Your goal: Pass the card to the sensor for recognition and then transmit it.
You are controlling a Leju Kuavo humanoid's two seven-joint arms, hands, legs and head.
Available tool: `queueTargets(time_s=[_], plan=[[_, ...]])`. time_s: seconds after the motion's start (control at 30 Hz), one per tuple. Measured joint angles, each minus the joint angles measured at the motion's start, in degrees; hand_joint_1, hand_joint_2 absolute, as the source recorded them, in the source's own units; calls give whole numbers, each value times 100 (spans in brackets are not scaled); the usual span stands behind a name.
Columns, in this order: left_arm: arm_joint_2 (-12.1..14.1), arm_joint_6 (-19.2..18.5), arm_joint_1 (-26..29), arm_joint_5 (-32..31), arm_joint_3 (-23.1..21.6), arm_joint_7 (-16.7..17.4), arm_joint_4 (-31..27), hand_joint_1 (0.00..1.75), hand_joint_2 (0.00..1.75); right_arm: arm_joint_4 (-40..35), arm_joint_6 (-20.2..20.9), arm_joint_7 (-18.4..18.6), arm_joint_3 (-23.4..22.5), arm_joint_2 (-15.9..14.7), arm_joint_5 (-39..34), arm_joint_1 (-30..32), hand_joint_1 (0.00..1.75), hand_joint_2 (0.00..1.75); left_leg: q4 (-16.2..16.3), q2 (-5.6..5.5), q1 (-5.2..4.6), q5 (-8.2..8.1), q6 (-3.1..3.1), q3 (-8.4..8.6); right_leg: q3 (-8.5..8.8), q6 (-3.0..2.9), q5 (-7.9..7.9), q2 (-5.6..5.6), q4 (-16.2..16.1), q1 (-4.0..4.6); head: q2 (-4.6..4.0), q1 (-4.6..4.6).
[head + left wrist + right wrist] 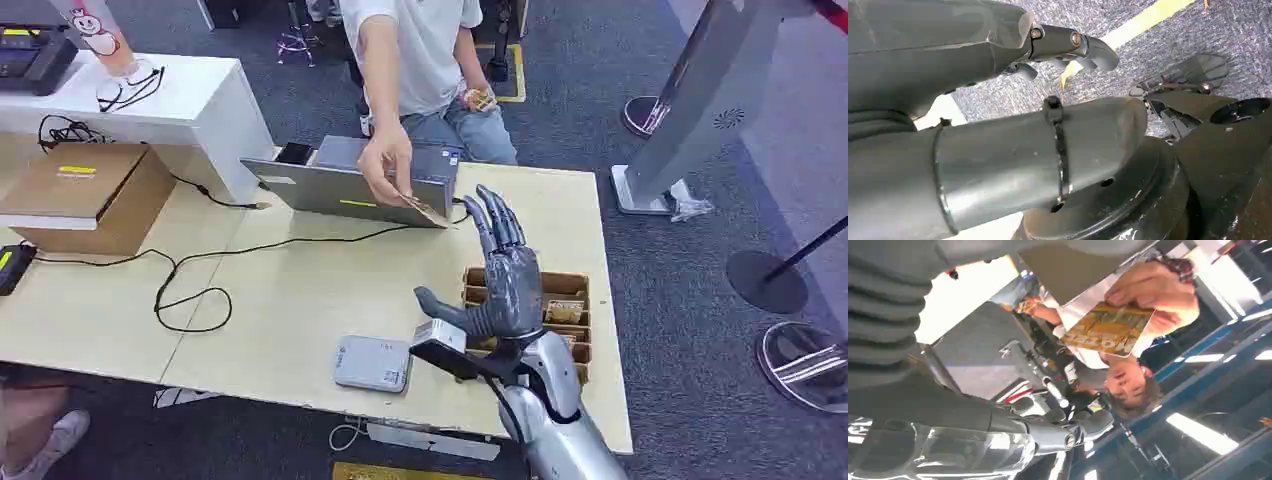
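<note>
right hand center frame, fingers spread, holding nothing | card just upper left of fingertips, pinched in person's hand | sensor lower center on table | left hand fingers extended, grasping nothing

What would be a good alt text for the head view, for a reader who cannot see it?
A person's hand holds a yellowish card just beyond the raised silver right hand, whose fingers are spread and hold nothing. On the pale wooden table lie a small grey card sensor, a grey laptop and a slotted wooden card box.
</note>
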Motion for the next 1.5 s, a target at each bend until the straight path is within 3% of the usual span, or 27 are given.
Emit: queueTargets(time_s=[0.17, 0.97, 1.0, 1.03, 1.5], plan=[[17, -2, -81, -44, -166, 90, 2, 0, 0, 406, -188, 273, 0, 37, 310, -270, 0, 175, 1, 0, 0, 2, 1, 0, 0, 0, 2, 0, 0, 0, 0, 0], [57, -9, -127, 48, -400, 122, 55, 0, 0, 544, -109, 431, -24, 63, 603, -310, 0, 175, 1, 0, 0, 3, 1, 1, 0, -1, 4, 0, 0, 0, 0, 0], [59, -9, -127, 52, -404, 122, 63, 0, 0, 544, -105, 431, -26, 66, 608, -309, 140, 175, 1, 0, 0, 3, 1, 1, 0, -1, 4, 0, 0, 0, 0, 0], [61, -9, -128, 55, -407, 122, 70, 0, 0, 544, -98, 431, -26, 66, 608, -309, 175, 175, 1, 0, 0, 3, 1, 1, 0, -2, 4, 0, 0, 0, 0, 0], [79, -9, -129, 68, -422, 131, 96, 0, 0, 546, -50, 431, -28, 66, 608, -308, 175, 175, 1, 0, 0, 3, 1, 1, 0, -2, 4, 0, 1, 0, 0, 0]])
